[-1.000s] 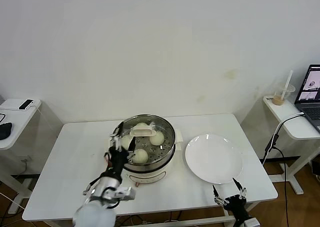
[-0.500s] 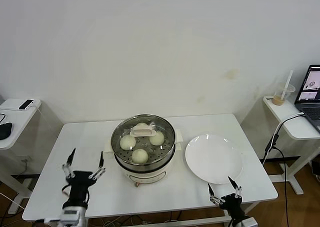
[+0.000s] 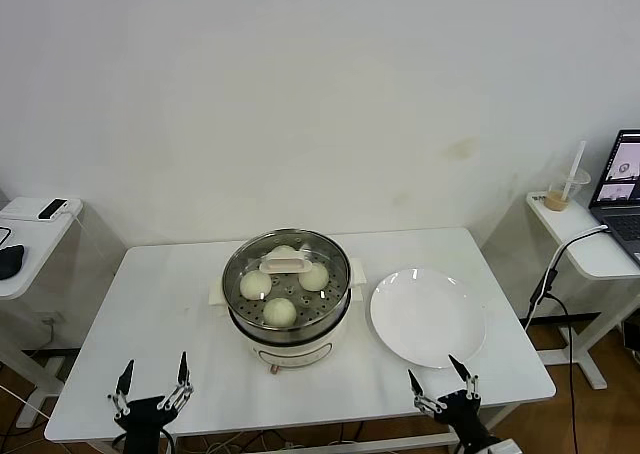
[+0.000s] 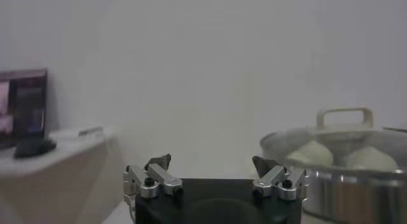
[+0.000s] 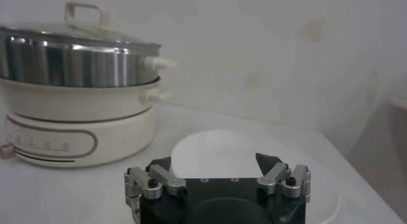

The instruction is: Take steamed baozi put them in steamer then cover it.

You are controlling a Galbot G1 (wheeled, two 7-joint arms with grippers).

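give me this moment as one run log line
baozi: four in steamer | cover: on | left gripper: open, near table edge | right gripper: open, by plate

Both arms are cut off at the head view's bottom edge, only the left claw (image 3: 152,386) and right claw (image 3: 440,382) showing. The laptop (image 3: 622,196) is cropped at the right edge (its screen unreadable). The left wrist view crops the steamer (image 4: 346,181).

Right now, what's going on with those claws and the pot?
Left gripper and right gripper open, empty, at table's near edge. Four cream-white buns inside shiny steel steamer, clear glass lid on. Nothing in the way.
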